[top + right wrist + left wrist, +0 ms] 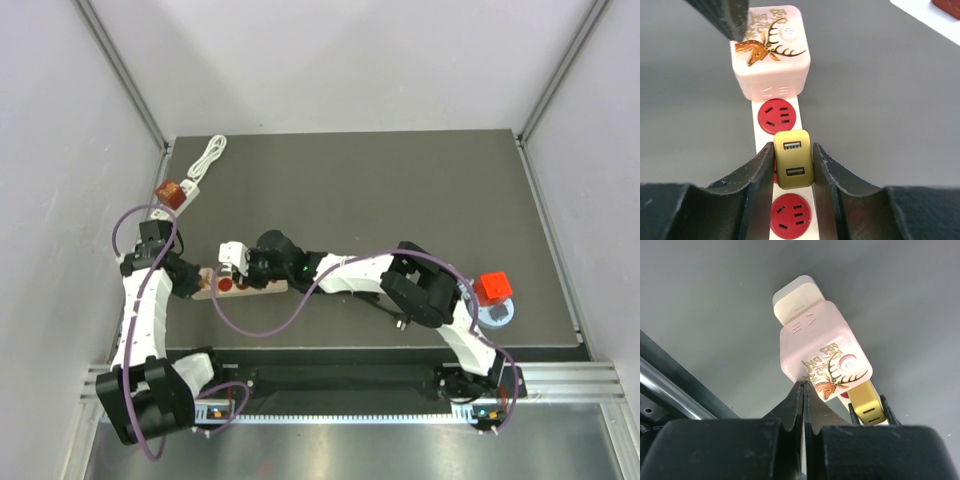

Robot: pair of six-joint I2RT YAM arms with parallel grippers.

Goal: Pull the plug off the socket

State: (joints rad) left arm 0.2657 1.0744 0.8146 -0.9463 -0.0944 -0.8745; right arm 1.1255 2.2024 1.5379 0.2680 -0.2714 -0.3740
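Note:
A white power strip (262, 286) with red sockets (777, 116) lies at the table's front left, ending in a pink cube with a deer print (771, 55). A gold USB plug (793, 159) sits in the strip's middle socket. My right gripper (793, 150) has a finger closed against each side of the plug. In the top view the plug is hidden under that gripper (252, 268). My left gripper (804, 385) is shut, with its tips resting on the pink cube (820, 350). It also shows in the top view (203, 280). The gold plug (866, 407) appears beside it.
A red cube (492, 288) stands on a grey-blue disc (497, 315) at the right. A coiled white cable (210, 155) and a brown adapter (172, 193) lie at the back left. Purple arm cables (255, 330) loop over the table's front. White walls enclose the table.

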